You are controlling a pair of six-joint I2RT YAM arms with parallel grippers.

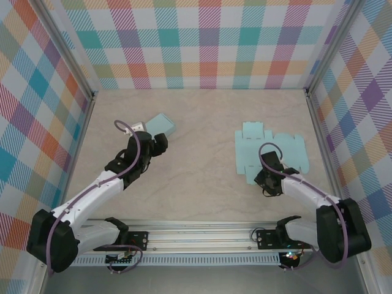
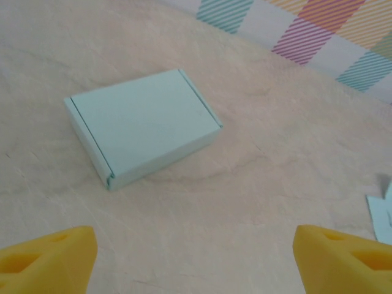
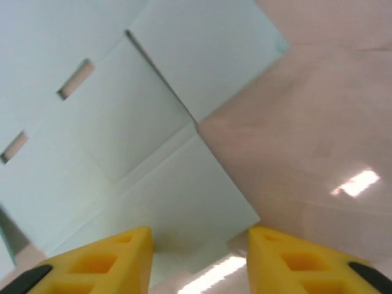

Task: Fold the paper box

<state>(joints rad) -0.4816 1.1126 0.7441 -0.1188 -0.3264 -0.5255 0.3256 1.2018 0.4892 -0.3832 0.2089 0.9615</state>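
My left gripper [image 2: 193,245] stands wide open and holds nothing. The folded pale-blue box [image 2: 144,122] lies on the table [image 2: 275,153] ahead of it, well apart. My right gripper [image 3: 199,236] is half open, straddling the near edge of the flat box blank [image 3: 122,153] without pinching it.

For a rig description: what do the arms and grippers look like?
The left arm and right arm have white links, black joints and a looping purple cable each. The left gripper and right gripper have yellow wedge-shaped fingers with cut-outs.
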